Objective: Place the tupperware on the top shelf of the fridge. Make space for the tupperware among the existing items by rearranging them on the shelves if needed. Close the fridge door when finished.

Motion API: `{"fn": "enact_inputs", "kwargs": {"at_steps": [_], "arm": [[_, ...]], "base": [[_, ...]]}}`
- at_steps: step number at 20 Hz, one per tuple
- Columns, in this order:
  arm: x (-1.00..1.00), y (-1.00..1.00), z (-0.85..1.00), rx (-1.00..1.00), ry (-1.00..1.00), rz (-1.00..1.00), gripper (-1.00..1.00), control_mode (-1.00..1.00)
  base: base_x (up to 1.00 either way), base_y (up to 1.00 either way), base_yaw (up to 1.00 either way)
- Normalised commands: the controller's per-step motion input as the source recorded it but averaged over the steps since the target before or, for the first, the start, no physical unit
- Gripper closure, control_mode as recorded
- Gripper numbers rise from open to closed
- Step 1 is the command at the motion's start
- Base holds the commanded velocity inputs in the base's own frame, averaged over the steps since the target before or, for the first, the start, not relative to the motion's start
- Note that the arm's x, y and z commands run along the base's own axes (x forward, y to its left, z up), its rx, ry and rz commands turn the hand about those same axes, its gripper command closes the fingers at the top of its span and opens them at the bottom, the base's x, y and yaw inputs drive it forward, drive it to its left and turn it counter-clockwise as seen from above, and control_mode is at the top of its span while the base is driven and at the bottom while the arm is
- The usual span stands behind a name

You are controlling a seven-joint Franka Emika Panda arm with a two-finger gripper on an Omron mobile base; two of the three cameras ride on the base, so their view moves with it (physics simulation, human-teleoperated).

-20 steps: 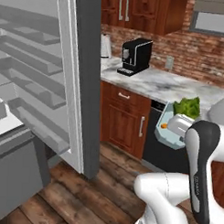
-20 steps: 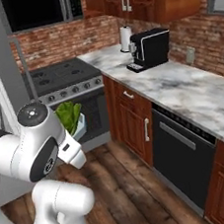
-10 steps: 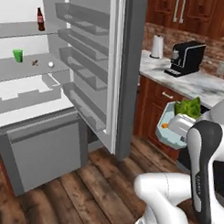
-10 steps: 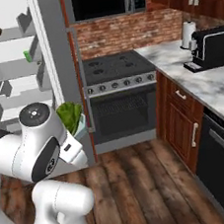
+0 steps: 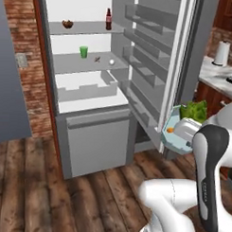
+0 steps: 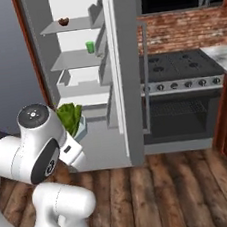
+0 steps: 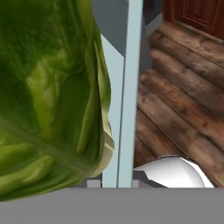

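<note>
Two items occupy the top shelf of the open fridge: a small brown croissant-like lump toward its left end and a dark bottle with a red label near its right end, with bare glass between them. On the shelf below stand a green cup, a tiny brown thing and a small white ball, and a white drawer tray sits beneath that. The tupperware, a pale blue container holding green leaves and a small orange piece, is carried low beside the arm, well apart from the shelves and just in front of the lower edge of the fridge door, which stands wide open with its grey racks facing the interior. The step in hand is judged to be the carry toward the fridge. It would be done well if the container were kept level, lifted clear of the door racks, and brought in over the bare middle of the top shelf; that gap looks tight, so the bottle or the lump may first need to be shifted. The fingers are closed down almost fully and are judged to be clamped on the container's rim, since the hand view is pressed against the leaves and a pale blue wall.
</note>
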Motion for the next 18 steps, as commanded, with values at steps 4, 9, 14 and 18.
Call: {"fn": "enact_inputs", "kwargs": {"at_steps": [4,9,14,18], "arm": [[0.00,0.00,0.00,0.00,0.00,0.00,1.00,1.00],[0.00,0.00,0.00,0.00,0.00,0.00,1.00,1.00],[0.00,0.00,0.00,0.00,0.00,0.00,1.00,1.00],[0.00,0.00,0.00,0.00,0.00,0.00,1.00,1.00]], "base": [[0.55,0.19,0.29],[0.89,0.00,0.16],[0.93,0.00,0.09],[0.91,0.00,0.08]]}}
